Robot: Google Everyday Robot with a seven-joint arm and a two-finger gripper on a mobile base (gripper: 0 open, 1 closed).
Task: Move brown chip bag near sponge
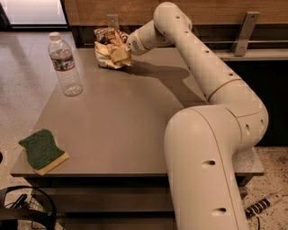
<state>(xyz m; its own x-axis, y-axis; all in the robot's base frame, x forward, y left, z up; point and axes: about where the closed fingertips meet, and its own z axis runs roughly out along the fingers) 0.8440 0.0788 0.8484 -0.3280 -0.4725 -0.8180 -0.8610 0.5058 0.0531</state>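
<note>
— At the far edge of the worktop [126, 117], left of centre, the tool [125, 50] sits pressed against the right side of the brown chip bag [107, 48]. Where does the arm come from?
— From the near right. The cream arm [202, 76] rises from a bulky lower segment, bends, and reaches far and left to the bag. Is the tool holding it?
— I cannot tell. Its end is buried in the crumpled foil, so wide, narrow or clamped does not show. The bag rests on the worktop, dark brown at its far top, tan and yellow toward the near side.
— Anything visible inside the bag?
— Its folds hide whatever it contains.
— And the other container?
— That is the clear water bottle [65, 63]. It stands upright near the bag, to its left and a little nearer, with a white cap on and a label band round its upper half. Whether it holds water I cannot tell.
— Where is the sponge?
— The sponge [42, 150] lies flat at the near left corner of the worktop, green side up, yellow layer showing along its near edge, well apart from bag and bottle alike.
— Beyond the worktop?
— A wood-panelled wall [216, 9] runs behind the far edge, speckled floor [22, 67] lies to the left, and a power strip [263, 207] sits on the floor at the near right.
</note>
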